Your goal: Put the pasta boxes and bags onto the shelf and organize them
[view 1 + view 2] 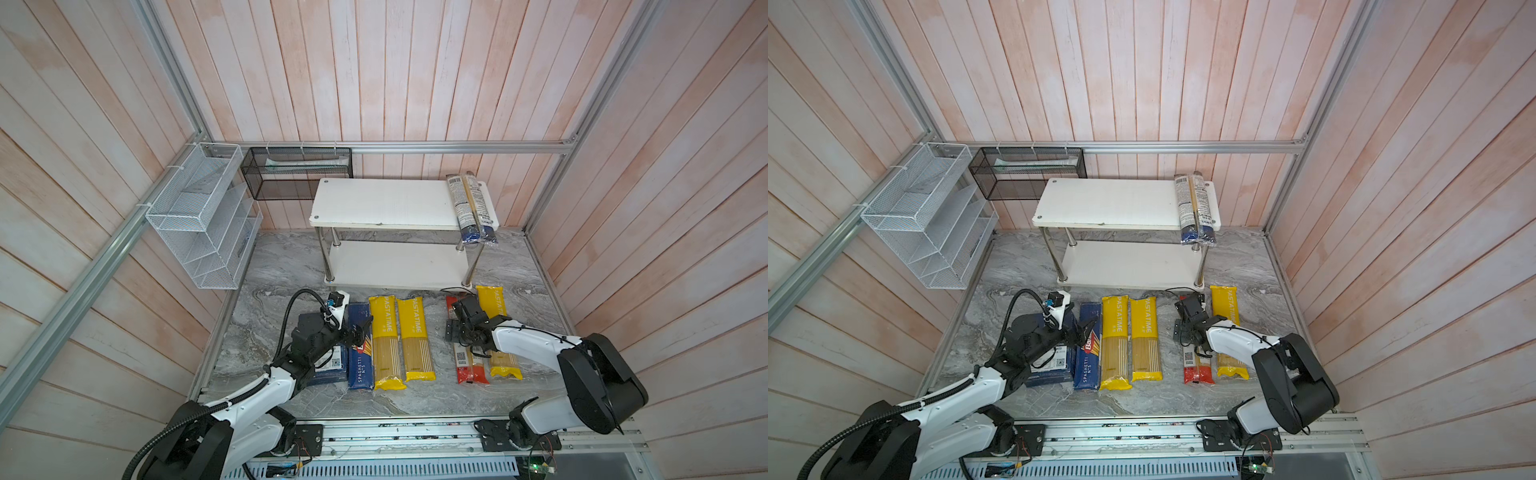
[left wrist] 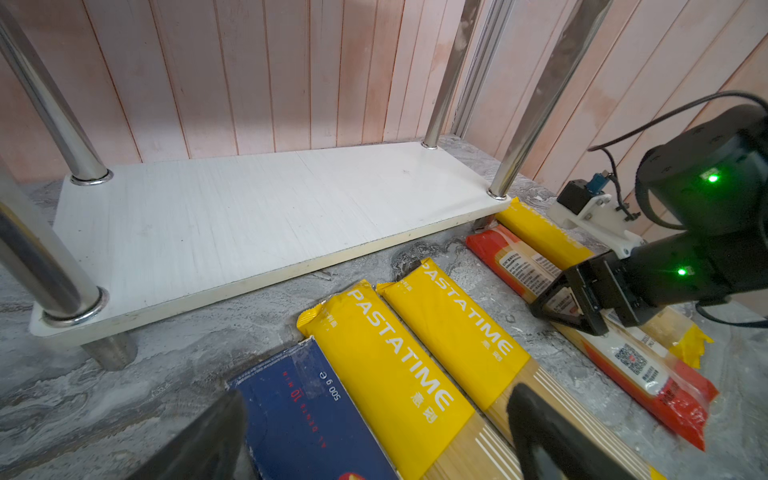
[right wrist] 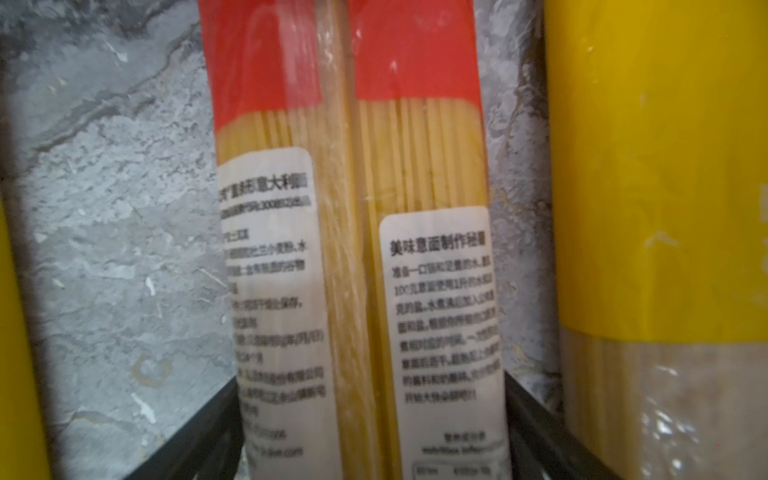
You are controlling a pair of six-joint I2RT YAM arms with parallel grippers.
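**Red-ended bag framed by the right gripper**

Red film caps the bag I am after. It lies flat on the grey marble surface, just in front of the shelf, with a yellow bag close along its right side. I have brought the right gripper down across the bag's narrow width, so one jaw stands on each long edge and the bag runs between them. The jaws are spread and close against the film, and I see no firm pinch. I judge a crosswise hold near mid-length will keep the long bag from drooping when it is lifted.

The left gripper hovers with its jaws apart and nothing in them, above the narrow box and beside two more yellow bags. The wide box sits largely hidden under that arm.

The blue-ended bag lies at the right end of the top board, overhanging its front edge. The rest of both boards is bare for the remaining packs.
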